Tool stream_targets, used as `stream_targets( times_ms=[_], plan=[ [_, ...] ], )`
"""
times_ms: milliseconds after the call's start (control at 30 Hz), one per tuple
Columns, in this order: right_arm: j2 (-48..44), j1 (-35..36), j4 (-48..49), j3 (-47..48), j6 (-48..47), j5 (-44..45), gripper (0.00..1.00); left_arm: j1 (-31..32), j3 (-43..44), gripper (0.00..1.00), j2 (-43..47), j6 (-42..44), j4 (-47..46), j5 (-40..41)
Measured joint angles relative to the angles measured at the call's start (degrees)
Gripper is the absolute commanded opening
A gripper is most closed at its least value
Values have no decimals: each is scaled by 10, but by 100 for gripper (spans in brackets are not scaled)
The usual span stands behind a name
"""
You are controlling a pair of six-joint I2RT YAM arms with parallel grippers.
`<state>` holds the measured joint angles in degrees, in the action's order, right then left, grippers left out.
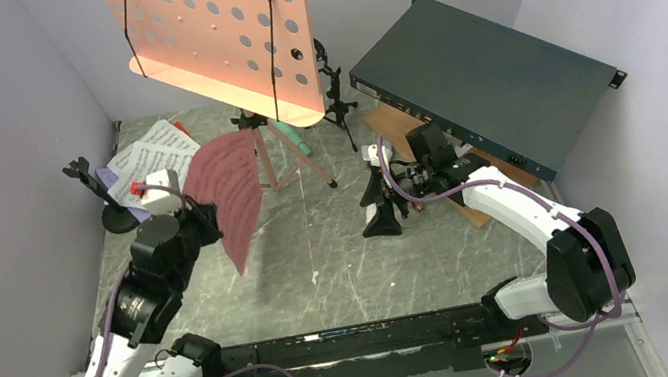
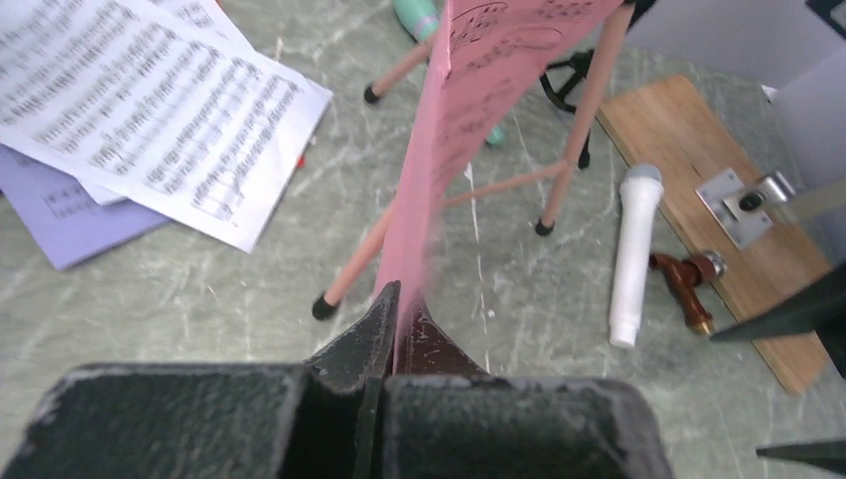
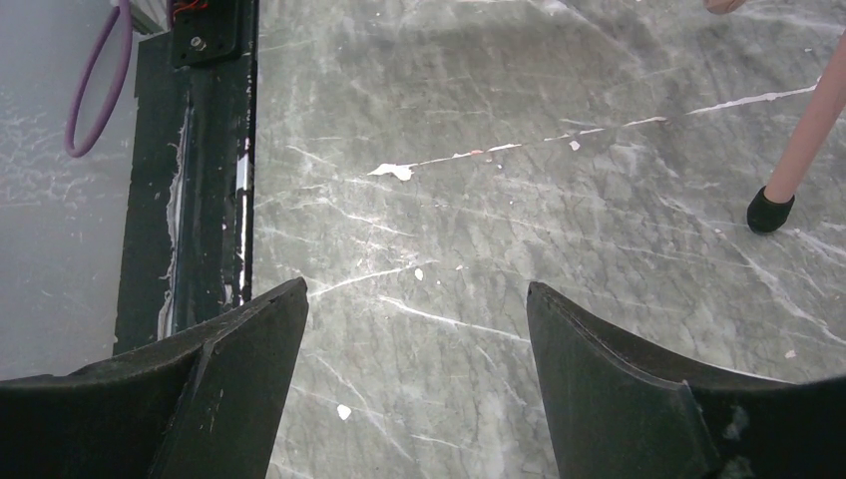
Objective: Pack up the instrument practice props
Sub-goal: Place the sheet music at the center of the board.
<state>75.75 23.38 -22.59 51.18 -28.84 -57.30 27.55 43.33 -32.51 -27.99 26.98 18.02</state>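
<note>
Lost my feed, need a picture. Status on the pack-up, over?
Left gripper shut on red page, held clear of table. Right gripper open, empty. White microphone on table by wooden board. Pink tripod upright, legs close to page.

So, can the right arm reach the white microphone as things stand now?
Probably yes: the right tool is open and empty, and the white microphone lies uncovered on the table close beside it.

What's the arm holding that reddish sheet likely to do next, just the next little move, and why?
Probably the left gripper should swing left and lower the red page onto the white pages: it pinches the page's edge, holding it up in the air, and those pages lie piled there.
</note>
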Motion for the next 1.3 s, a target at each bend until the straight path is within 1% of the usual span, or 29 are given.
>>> stream_targets(
  times_ms=[100, 267, 533, 700, 867, 1033, 1167, 1300],
  plan=[
    [-1, 0, 0, 0, 1, 0, 84, -5, 52, 0, -49, 25, 1, 32],
    [-9, 0, 2, 0, 4, 0, 84, -32, 96, 0, -93, 56, -2, 53],
    [-17, 0, 4, 0, 6, 0, 84, -125, 113, 0, -137, 75, -6, 35],
    [-18, 0, 4, 0, 6, 0, 84, -202, 113, 0, -161, 75, -24, -13],
    [-18, 0, 4, 0, 7, 0, 84, -294, 113, 0, -191, 71, -56, -85],
    [-18, 0, 4, 0, 8, 0, 85, -399, 113, 0, -266, 51, -101, -181],
    [-18, 0, 4, 0, 8, 0, 85, -440, 116, 0, -336, 38, -127, -235],
    [-18, 0, 4, 0, 8, 0, 85, -452, 138, 0, -409, 13, -142, -248]
  ],
)
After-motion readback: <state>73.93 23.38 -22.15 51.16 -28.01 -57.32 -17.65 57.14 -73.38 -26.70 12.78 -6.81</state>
